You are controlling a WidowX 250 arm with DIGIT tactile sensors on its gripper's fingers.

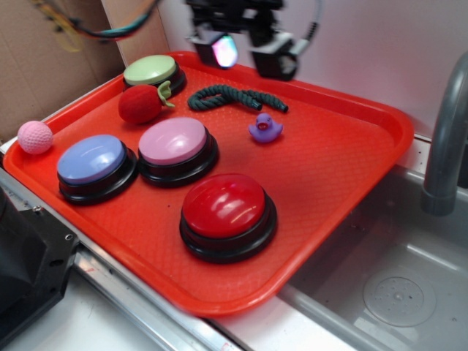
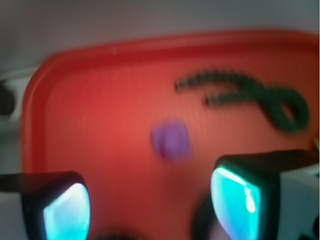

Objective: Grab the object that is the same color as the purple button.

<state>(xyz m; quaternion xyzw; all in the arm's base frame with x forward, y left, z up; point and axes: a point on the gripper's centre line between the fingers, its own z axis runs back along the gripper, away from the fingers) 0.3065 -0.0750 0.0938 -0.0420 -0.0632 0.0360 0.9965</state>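
The object, a tiny purple rubber duck (image 1: pixel 265 128), sits on the red tray (image 1: pixel 344 168) right of the pink-domed button. In the blurred wrist view the duck (image 2: pixel 171 140) lies ahead of and between my fingertips. The purple button (image 1: pixel 93 161), a blue-purple dome on a black base, stands at the tray's left. My gripper (image 1: pixel 248 53) hangs open high above the tray, roughly over the duck, holding nothing. From the wrist camera the gripper (image 2: pixel 150 207) shows wide-spread glowing pads (image 2: pixel 235 197).
A dark green rope (image 1: pixel 234 96) lies just behind the duck. Pink (image 1: pixel 175 146), red (image 1: pixel 227 212) and green (image 1: pixel 152 71) buttons, a red plush strawberry (image 1: pixel 142 104) and a pink knitted ball (image 1: pixel 35 137) share the tray. A grey faucet (image 1: pixel 446 139) rises at right over the sink.
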